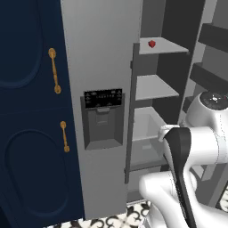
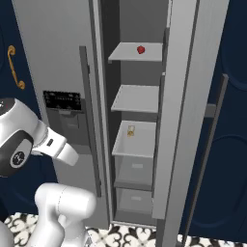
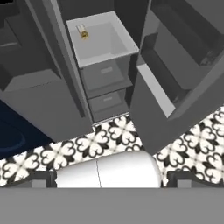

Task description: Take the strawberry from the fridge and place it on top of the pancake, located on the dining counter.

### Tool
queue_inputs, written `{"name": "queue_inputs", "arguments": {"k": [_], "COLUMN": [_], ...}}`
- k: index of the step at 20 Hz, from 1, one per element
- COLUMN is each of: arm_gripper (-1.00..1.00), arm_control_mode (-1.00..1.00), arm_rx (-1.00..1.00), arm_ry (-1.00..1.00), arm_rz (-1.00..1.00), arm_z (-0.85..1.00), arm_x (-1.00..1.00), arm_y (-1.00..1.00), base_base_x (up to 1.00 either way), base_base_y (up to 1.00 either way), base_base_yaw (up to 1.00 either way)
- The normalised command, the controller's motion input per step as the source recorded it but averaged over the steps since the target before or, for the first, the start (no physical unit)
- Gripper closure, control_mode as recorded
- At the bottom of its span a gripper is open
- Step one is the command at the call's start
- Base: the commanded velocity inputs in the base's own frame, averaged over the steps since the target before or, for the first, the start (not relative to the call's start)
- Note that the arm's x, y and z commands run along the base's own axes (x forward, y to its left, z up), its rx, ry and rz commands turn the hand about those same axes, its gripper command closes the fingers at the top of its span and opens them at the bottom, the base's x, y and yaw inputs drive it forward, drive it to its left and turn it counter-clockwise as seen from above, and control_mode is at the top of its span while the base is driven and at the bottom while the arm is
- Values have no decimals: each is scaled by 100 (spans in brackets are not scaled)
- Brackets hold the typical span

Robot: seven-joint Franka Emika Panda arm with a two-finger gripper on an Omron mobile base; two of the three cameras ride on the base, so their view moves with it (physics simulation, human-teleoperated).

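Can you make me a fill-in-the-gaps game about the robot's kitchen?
1. The strawberry sits on the ____ shelf of the fridge.
2. The fridge's right door is ____.
3. The cabinet beside the fridge has ____ handles.
4. The floor has black-and-white ____.

Missing words: top; open; gold; tiles

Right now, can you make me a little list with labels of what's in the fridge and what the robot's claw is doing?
fridge: right door swung open, left door shut
strawberry: alone on the top shelf
top shelf: grey, highest of the shelves
small yellowish item: in the white bin lower down, too small to name
claw: open, holding nothing, tips over the patterned floor
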Motion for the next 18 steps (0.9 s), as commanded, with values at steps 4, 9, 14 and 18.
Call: {"name": "queue_inputs", "arguments": {"k": [4,9,14,18], "arm_gripper": [-100,-100,-100,-100], "arm_control_mode": [100,100,100,100], "arm_rx": [0,0,0,0], "arm_ry": [0,0,0,0], "arm_rz": [0,0,0,0], "arm_z": [0,0,0,0], "arm_x": [0,0,0,0], "arm_y": [0,0,0,0], "base_base_x": [-31,41,82,27], "base_base_y": [-17,-7,-14,-47], "base_base_yaw": [-28,-16,0,9]}}
